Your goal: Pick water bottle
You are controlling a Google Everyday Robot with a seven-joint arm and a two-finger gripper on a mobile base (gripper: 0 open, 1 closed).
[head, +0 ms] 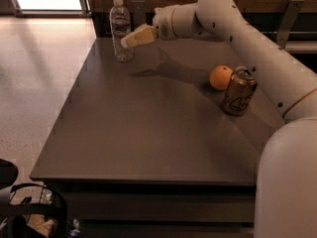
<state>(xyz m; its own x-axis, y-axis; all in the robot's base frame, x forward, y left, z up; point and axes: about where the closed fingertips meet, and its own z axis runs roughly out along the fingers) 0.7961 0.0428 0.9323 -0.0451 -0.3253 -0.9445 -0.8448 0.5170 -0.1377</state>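
The water bottle (119, 24) is a slim clear plastic bottle with a white cap. It stands upright at the far left corner of the dark table (148, 133). My gripper (126, 41) reaches in from the right at the end of the white arm (223, 19). Its tan tip is level with the lower half of the bottle and meets the bottle's right side in this view. I cannot tell whether it touches the bottle.
An orange (220, 77) and a gold drink can (238, 90) stand close together at the table's right side, under the arm. A wooden wall runs behind the table. Pale floor lies to the left, and dark gear sits at the bottom left corner.
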